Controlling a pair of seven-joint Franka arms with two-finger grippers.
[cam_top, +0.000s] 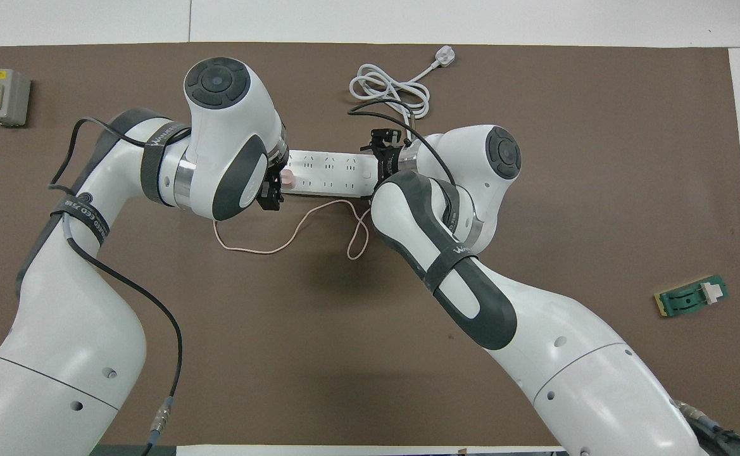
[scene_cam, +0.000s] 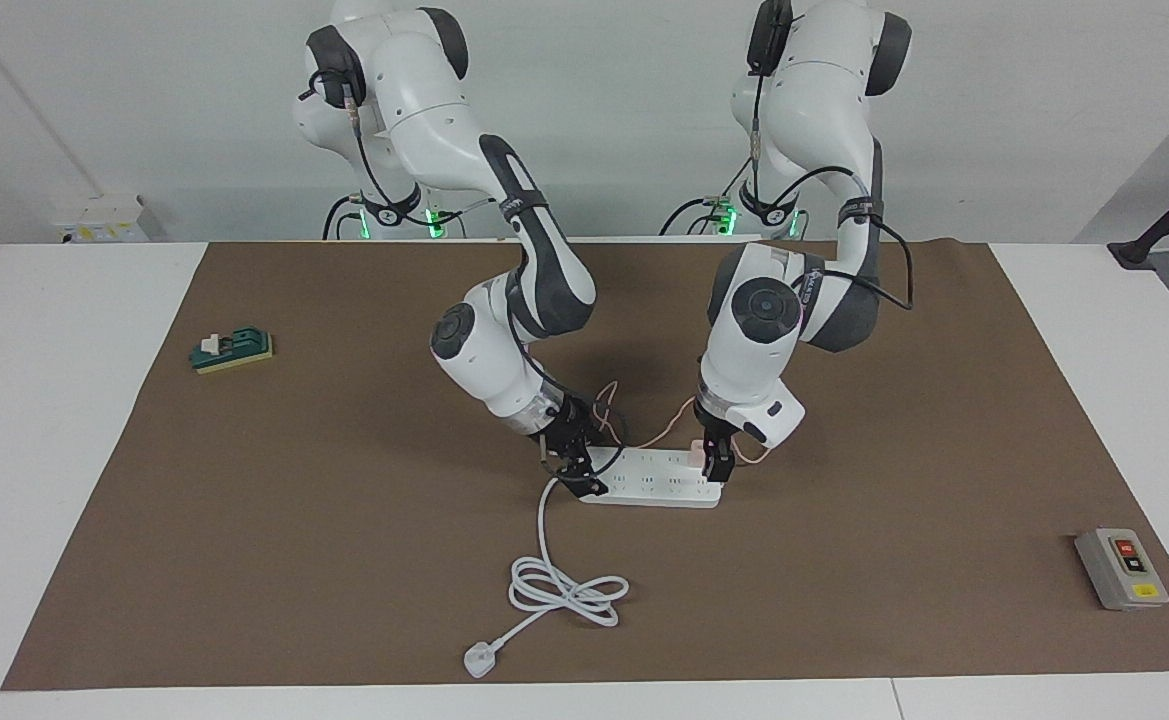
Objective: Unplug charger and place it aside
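Brown matte paper [scene_cam: 344,560] covers a white table before a pale wall. Left gripper [scene_cam: 714,462] stands down over the charger [scene_cam: 696,456], jaws spread wide about the small pink cube, plugged into the glossy white power strip [scene_cam: 654,486] at the left arm's end. Right gripper [scene_cam: 576,470] rests on the strip's other end; its jaws are wide open. Thin pink cable [cam_top: 268,244] loops nearer the robots.
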